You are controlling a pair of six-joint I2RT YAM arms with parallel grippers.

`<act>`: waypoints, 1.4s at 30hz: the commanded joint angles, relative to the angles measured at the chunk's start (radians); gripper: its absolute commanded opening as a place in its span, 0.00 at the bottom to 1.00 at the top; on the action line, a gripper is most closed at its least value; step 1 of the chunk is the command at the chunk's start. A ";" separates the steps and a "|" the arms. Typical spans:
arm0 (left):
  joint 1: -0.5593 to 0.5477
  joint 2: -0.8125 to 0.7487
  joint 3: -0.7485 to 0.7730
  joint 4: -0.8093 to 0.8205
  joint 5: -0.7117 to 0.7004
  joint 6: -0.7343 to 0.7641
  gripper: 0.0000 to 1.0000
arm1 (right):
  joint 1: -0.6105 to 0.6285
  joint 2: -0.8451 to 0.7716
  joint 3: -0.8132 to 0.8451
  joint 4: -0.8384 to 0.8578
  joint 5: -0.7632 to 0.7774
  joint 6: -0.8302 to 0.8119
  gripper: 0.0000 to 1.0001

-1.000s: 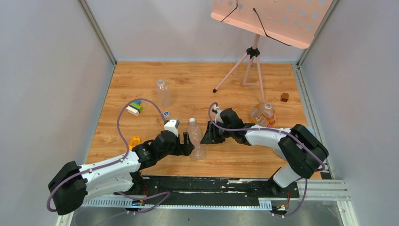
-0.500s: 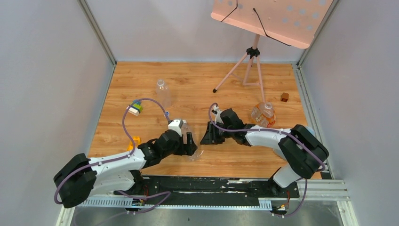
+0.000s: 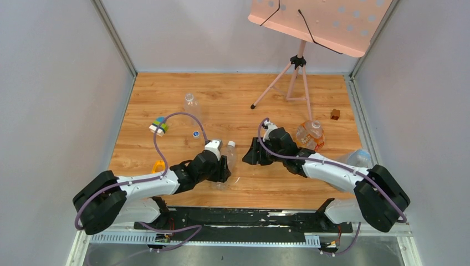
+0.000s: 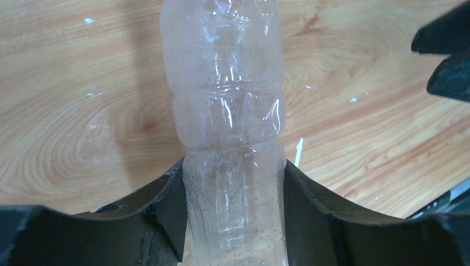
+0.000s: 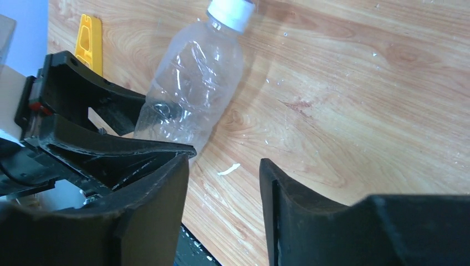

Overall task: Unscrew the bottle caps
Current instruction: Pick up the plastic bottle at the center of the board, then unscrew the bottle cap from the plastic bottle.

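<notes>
A pink music stand (image 3: 318,19) stood far back on the wooden table (image 3: 227,91), a brown cube (image 3: 335,114) near the right edge. Coloured blocks (image 3: 159,126) and a yellow piece (image 3: 158,165) lay towards the left.

The wooden table (image 3: 244,94) carries an upright clear bottle (image 3: 191,106) at far left, a stack of coloured blocks (image 3: 159,126), a loose blue cap (image 3: 195,133) and a yellow piece (image 3: 158,165). A capped bottle (image 3: 226,162) with a white cap (image 5: 230,12) lies near the front. A pink tripod (image 3: 299,62), crumpled bottles (image 3: 309,134) and a brown cube (image 3: 335,114) stand on the right.
</notes>
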 commanded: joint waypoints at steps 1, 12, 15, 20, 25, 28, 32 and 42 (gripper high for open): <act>0.002 -0.060 0.019 0.068 0.093 0.153 0.55 | -0.001 -0.080 -0.005 0.007 0.015 -0.016 0.56; 0.001 -0.394 -0.002 -0.011 0.294 0.442 0.52 | -0.193 -0.263 0.004 0.041 -0.329 0.025 0.74; 0.001 -0.451 0.009 -0.044 0.360 0.468 0.52 | -0.203 -0.296 0.013 0.065 -0.406 0.045 0.75; 0.001 -0.463 0.030 -0.067 0.446 0.495 0.52 | -0.204 -0.326 0.026 0.099 -0.448 0.077 0.75; 0.001 -0.441 0.050 -0.059 0.534 0.511 0.51 | -0.204 -0.312 0.016 0.123 -0.465 0.099 0.67; 0.001 -0.437 0.051 -0.059 0.546 0.509 0.51 | -0.205 -0.292 0.010 0.127 -0.506 0.101 0.61; 0.001 -0.442 0.050 -0.059 0.549 0.509 0.50 | -0.204 -0.282 -0.002 0.132 -0.541 0.107 0.49; 0.002 -0.456 0.038 -0.059 0.457 0.495 0.66 | -0.203 -0.261 0.015 0.128 -0.580 0.091 0.04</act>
